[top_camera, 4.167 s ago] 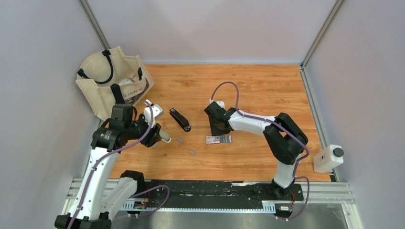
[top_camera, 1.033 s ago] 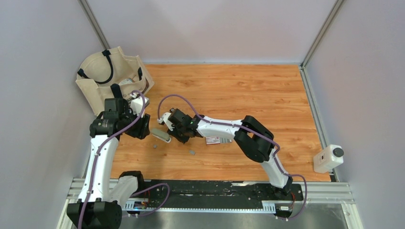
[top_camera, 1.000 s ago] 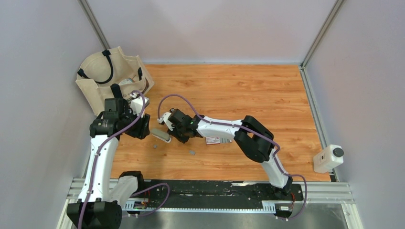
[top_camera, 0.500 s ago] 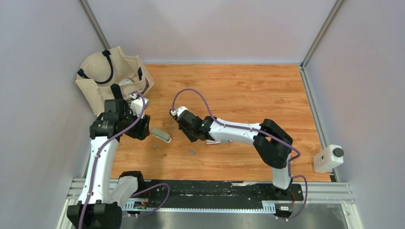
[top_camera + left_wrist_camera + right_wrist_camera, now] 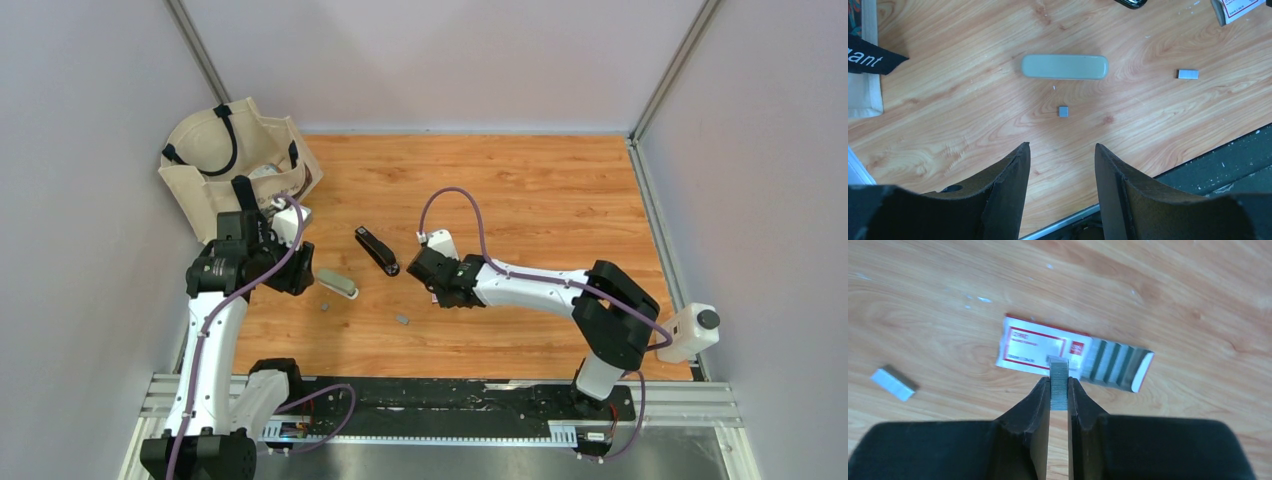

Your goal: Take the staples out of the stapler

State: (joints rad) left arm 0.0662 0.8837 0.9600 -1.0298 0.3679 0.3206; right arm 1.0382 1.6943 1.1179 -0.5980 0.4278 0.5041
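Half a second on, the right arm has drawn back rightward, and the stapler it covered lies in plain sight. Pale lilac walls (image 5: 450,60) close in the orange wood-grain worktop (image 5: 540,190). A black rail (image 5: 450,398) runs along its near edge and a white plastic jug (image 5: 688,332) sits off its right side. A cream tote bag (image 5: 235,160) with black handles slumps in the far left corner. The stapler (image 5: 377,250) lies flat left of centre, between the two arms and touching neither. Just near-left of it rests a grey-beige oblong case (image 5: 338,283). The right tool (image 5: 1059,390) is clamped on a short strip of staples (image 5: 1059,371), hanging over an open staple box (image 5: 1038,347) with a red-and-white label. The left tool (image 5: 1062,150) hovers empty, jaws apart, over the worktop. Below it lie a loose staple strip (image 5: 1188,74) and a smaller staple piece (image 5: 1063,111)
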